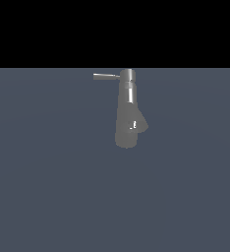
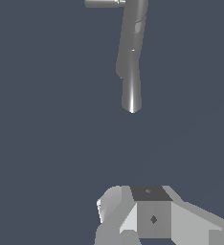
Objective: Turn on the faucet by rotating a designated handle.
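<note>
Open room all round faucet [image 1: 126,120]; handle [image 1: 106,76] unobstructed, end effector [image 2: 133,215] well apart.

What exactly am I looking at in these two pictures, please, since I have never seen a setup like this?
These are simulator renders of a robot arm's workspace. The exterior view comes from a camera off the arm: it shows a grey faucet on a plain blue-grey floor, with a thin handle sticking out sideways from its top, toward that view's left. The arm itself is not in that picture. The wrist view comes from a camera on the arm: the pale blocky shape is part of the gripper, apart from the faucet and holding nothing visible. Whether its fingers are open cannot be told.
</note>
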Motion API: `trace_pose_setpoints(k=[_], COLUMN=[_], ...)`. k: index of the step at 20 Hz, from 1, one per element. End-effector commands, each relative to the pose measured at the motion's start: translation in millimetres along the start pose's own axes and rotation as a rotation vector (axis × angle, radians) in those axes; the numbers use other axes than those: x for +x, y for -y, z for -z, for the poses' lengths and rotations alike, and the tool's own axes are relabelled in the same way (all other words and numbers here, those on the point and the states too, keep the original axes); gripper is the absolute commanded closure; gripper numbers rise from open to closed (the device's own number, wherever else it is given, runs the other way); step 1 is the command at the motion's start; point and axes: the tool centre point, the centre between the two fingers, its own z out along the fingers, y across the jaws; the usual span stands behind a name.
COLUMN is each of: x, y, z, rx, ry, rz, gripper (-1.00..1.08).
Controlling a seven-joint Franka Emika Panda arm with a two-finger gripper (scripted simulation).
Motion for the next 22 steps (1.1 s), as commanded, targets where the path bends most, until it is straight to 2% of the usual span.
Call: trace_pose_setpoints(k=[1, 11, 22], x=[3, 35, 104], y=[0, 3, 11], z=[0, 1, -9], rx=[0.001, 0.004, 0.009], ry=[0.001, 0.005, 0.016], rz=[-0.01, -0.13, -0.379], gripper=[1.08, 1.08, 1.08])
